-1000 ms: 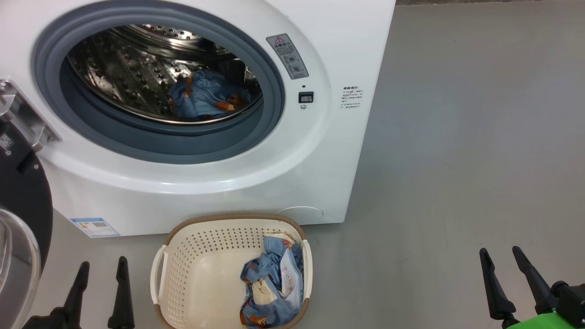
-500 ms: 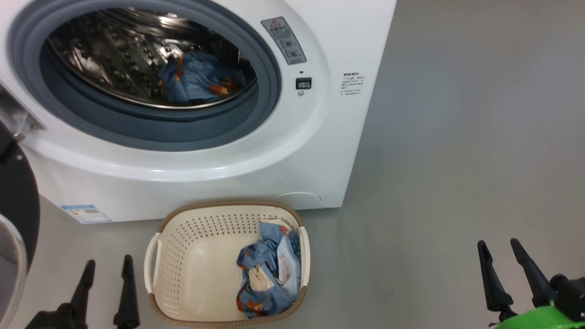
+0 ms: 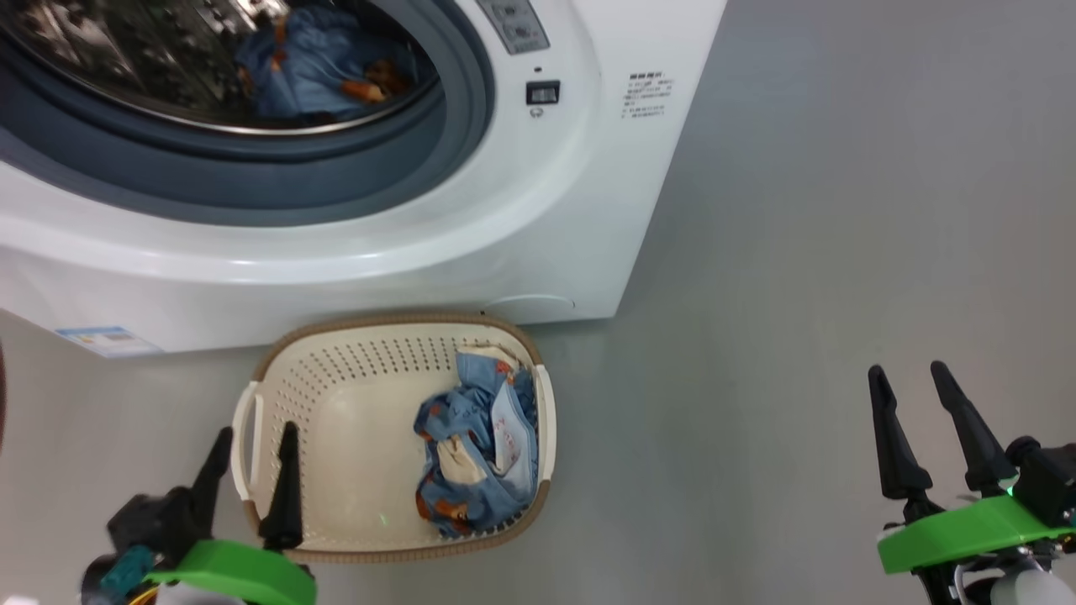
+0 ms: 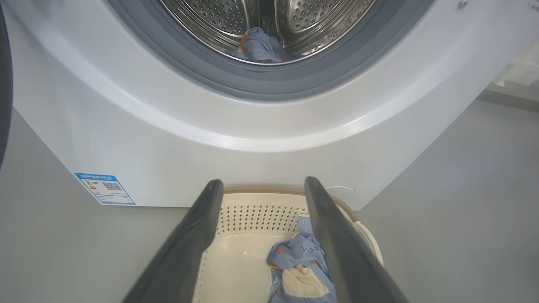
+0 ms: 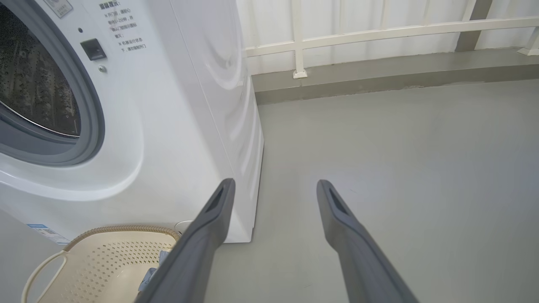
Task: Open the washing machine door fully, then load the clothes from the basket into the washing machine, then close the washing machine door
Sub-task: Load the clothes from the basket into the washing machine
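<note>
Cream plastic, the basket (image 3: 361,370) sits on the floor (image 3: 799,252) just in front of the washing machine (image 3: 521,244), below the uncovered mouth of the drum (image 4: 202,17), so we judge each lift is a short one. One bundle of the clothes (image 3: 475,445) lies bunched against the basket's right wall; another blue piece (image 3: 311,63) rests inside the drum. Our left claw (image 3: 257,428) hangs spread wide and empty over the basket's left handle, likely lining up for the bundle. Our right claw (image 3: 906,370), likewise spread and empty, waits well apart over bare floor, out of the way.
</note>
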Available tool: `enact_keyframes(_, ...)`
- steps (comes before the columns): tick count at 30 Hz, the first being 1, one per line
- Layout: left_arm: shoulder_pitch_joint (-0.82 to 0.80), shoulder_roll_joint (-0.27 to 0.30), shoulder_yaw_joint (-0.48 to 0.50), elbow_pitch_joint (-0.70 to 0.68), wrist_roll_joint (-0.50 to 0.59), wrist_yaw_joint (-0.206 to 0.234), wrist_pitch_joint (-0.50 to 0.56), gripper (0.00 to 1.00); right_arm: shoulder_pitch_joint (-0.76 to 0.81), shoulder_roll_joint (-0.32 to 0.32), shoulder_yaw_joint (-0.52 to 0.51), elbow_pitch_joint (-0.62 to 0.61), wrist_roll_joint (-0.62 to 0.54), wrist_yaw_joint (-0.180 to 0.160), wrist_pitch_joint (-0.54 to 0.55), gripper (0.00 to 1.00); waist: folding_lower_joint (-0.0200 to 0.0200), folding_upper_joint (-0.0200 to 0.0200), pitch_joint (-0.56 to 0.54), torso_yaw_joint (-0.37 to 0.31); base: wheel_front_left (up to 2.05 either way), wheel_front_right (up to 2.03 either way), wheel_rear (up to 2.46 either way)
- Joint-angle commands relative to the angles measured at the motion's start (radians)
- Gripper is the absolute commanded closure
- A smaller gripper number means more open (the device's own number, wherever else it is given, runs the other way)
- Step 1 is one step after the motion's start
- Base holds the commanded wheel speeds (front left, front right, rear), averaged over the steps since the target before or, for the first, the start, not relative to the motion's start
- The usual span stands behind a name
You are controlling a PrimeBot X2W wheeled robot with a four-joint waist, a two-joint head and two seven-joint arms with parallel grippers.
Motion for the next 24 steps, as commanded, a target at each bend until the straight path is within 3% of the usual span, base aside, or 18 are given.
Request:
enact_keyframes(1,-0.027,0.022,0.023,-0.009,-0.010,-0.001,-0.006,0.00,-0.017,-0.005,0.023,-0.026,-0.012,0.002,-0.005,0.00,0.0000,-0.0001,0.038,-0.014,0.00,0.00,0.00)
enact_keyframes(24,-0.359,0.103,-0.214,0.354,-0.137,-0.001,-0.006,0.00,-0.174,0.067,0.062,-0.030,-0.017,0.002,-0.005,0.00,0.0000,-0.0001,0.280,-0.091,0.00,0.00,0.00)
